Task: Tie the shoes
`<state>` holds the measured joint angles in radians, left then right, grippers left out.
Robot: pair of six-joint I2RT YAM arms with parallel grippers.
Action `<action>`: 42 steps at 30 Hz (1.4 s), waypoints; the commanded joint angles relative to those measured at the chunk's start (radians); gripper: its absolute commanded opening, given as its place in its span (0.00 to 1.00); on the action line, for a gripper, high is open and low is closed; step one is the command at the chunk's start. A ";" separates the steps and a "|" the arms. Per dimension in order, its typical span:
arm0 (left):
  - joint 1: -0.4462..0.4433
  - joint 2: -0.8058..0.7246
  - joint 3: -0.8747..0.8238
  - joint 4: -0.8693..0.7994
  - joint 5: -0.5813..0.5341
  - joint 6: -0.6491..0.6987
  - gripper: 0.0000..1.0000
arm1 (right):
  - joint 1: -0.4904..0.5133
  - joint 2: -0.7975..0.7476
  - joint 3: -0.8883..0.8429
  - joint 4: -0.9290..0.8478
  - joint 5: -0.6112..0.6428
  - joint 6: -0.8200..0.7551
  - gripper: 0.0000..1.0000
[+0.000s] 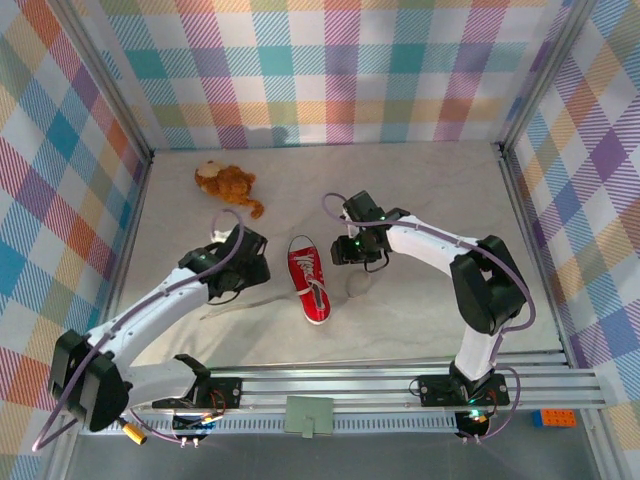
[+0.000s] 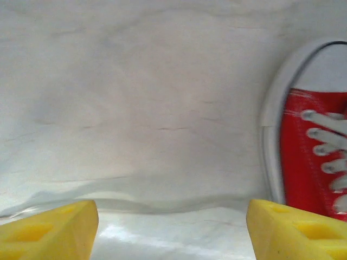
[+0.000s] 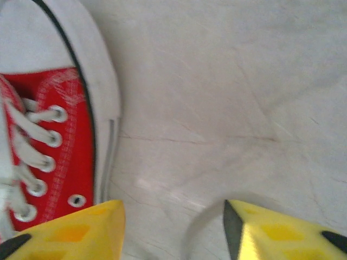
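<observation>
The shoe [image 1: 310, 280] is a small red sneaker with a white toe cap and white laces, lying mid-table with its toe pointing away from the arm bases. My left gripper [image 1: 250, 268] hovers just left of it, open; its yellow fingers [image 2: 49, 230] stand wide apart over bare table, with the shoe [image 2: 312, 157] at the right edge. A pale fold lies across the table ahead of them. My right gripper [image 1: 348, 255] is just right of the shoe [image 3: 59, 141], open [image 3: 171, 233]. A white lace [image 3: 203, 227] curves beside its left finger, not pinched.
A brown plush toy [image 1: 228, 183] lies at the back left of the table. Checked walls enclose the left, back and right sides. A metal rail [image 1: 380, 385] carrying the arm bases runs along the near edge.
</observation>
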<state>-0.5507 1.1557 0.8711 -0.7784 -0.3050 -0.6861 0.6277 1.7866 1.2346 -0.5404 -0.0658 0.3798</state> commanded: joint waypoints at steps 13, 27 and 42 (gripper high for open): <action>0.205 0.079 -0.135 -0.060 0.094 -0.241 0.72 | -0.028 0.167 0.047 -0.223 0.125 -0.082 0.71; 0.212 0.203 -0.238 0.080 0.139 -0.401 0.78 | -0.028 0.106 -0.010 -0.146 0.151 -0.071 0.10; 0.206 0.052 -0.088 0.068 0.118 -0.055 0.00 | -0.030 -0.241 -0.105 -0.021 0.224 -0.002 0.00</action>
<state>-0.3481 1.2510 0.6880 -0.6979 -0.1917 -0.9016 0.5961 1.6100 1.1549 -0.6003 0.1352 0.3447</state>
